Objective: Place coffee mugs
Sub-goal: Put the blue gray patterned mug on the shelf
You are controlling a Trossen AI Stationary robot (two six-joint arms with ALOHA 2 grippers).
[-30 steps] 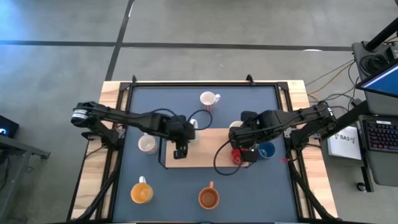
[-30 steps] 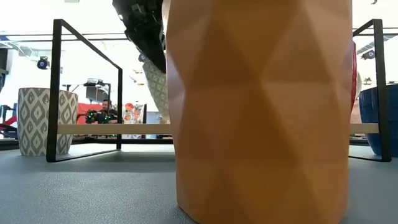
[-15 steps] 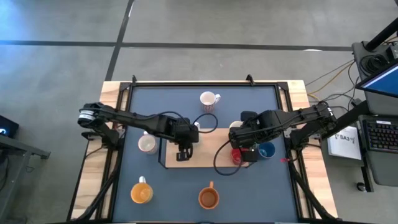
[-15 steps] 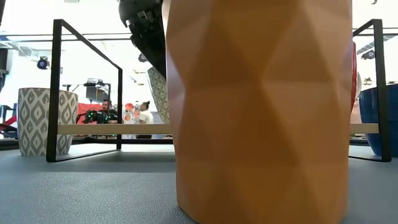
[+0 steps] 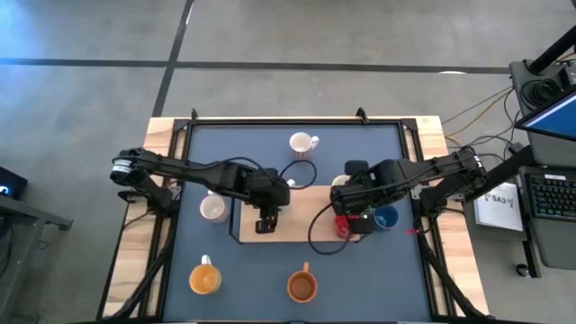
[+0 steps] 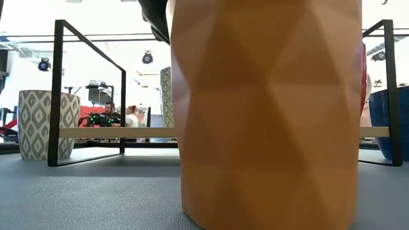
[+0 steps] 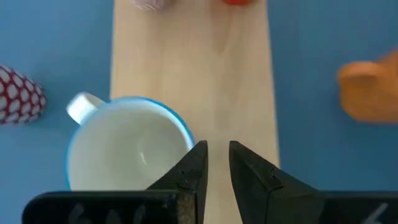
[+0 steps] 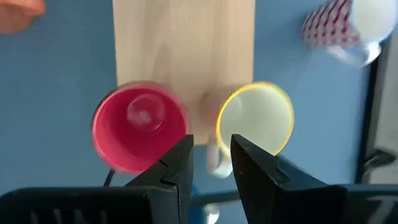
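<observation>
A mug with a blue rim and white inside (image 7: pixel 127 155) stands upright on the wooden board (image 7: pixel 211 74). The low view shows it as a patterned mug (image 6: pixel 167 96) on the board's far part. My left gripper (image 7: pixel 216 158) hangs above it, beside its rim and clear of it (image 5: pixel 264 219), narrowly open and empty. My right gripper (image 8: pixel 211 155) hovers over the gap between the red mug (image 8: pixel 140 127) and a yellow-rimmed cream mug (image 8: pixel 255 121) at the board's right end (image 5: pixel 351 209). It is narrowly open and empty.
Two orange mugs (image 5: pixel 204 279) (image 5: pixel 301 286) stand near the table's near edge; one fills the low view (image 6: pixel 268 108). A patterned white mug (image 5: pixel 213 208) stands left of the board, a red-patterned one (image 5: pixel 303 143) stands far, and a blue one (image 5: pixel 386 217) stands right. A black frame (image 6: pixel 57 89) rings the table.
My left gripper lowered the patterned mug, which hung tilted below it, onto the wooden board. It then let go and rose a little. The mug now stands upright on the board.
</observation>
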